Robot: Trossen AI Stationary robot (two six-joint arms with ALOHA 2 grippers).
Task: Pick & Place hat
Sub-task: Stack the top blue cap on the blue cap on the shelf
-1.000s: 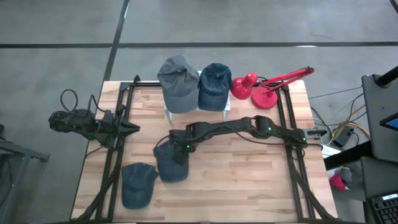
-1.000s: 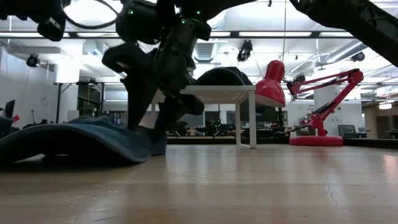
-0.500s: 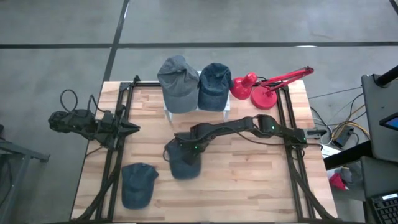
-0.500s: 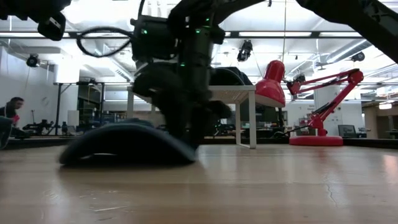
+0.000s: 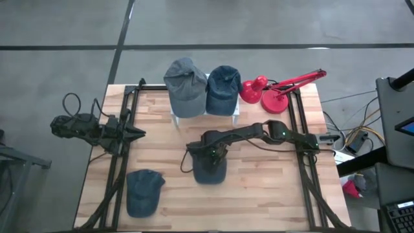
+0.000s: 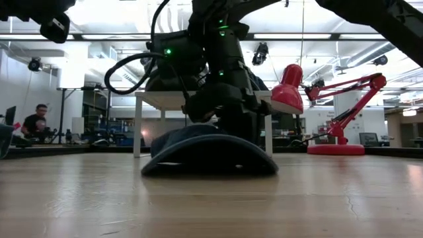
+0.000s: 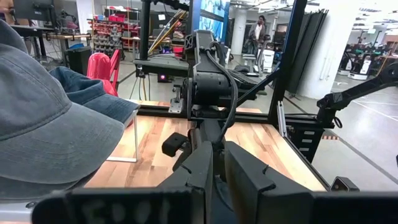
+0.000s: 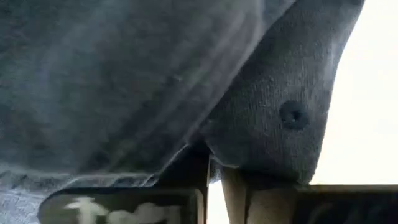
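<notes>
We see the right gripper pinching the dark hat, which sits on the table near its middle, below the white stand. The left gripper, fingers nearly together, waits at the left edge.

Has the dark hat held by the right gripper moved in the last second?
Yes. In the high view the dark hat, held by the right gripper, has slid right across the table, from left of the white stand to below it.
</notes>
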